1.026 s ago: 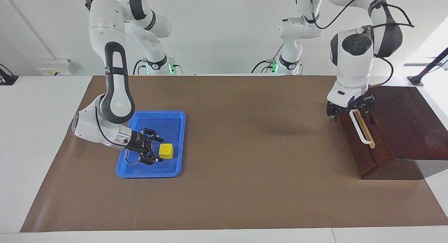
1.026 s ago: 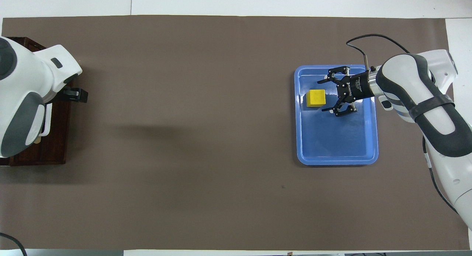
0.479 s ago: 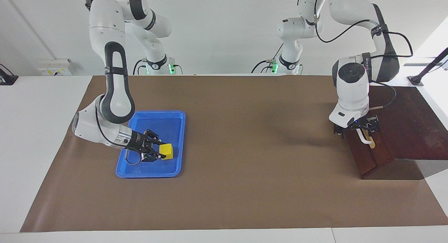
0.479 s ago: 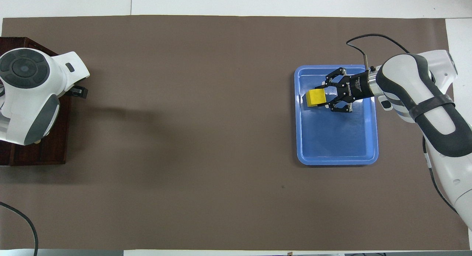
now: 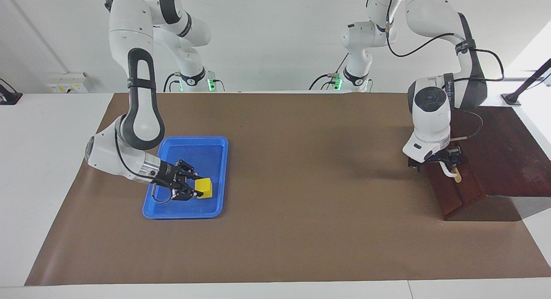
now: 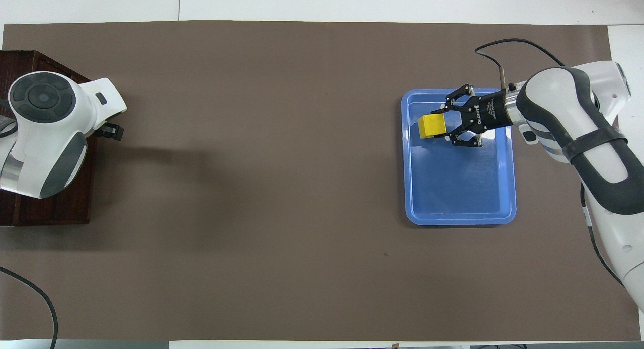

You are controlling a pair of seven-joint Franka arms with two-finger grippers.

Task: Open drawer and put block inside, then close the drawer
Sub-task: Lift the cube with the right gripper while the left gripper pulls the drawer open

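Observation:
The yellow block (image 5: 205,188) (image 6: 431,125) is in the blue tray (image 5: 214,149) (image 6: 458,198), at the part of it farther from the robots. My right gripper (image 5: 198,188) (image 6: 445,125) lies low and tilted in the tray, shut on the block. I cannot tell whether the block is off the tray floor. The dark wooden box (image 5: 503,148) (image 6: 50,213) stands at the left arm's end of the table with its drawer (image 5: 457,194) pushed in. My left gripper (image 5: 445,161) (image 6: 111,133) is open at the drawer's white handle (image 5: 451,173), hiding most of it.
Brown paper (image 5: 310,169) covers the table between the tray and the box. A black stand (image 5: 527,85) rises at the table's edge beside the box. The left arm's black cable (image 6: 30,303) hangs over the table corner.
My right gripper moved forward and shut on the block, then shifted it slightly. My left gripper came down along the drawer front onto the handle.

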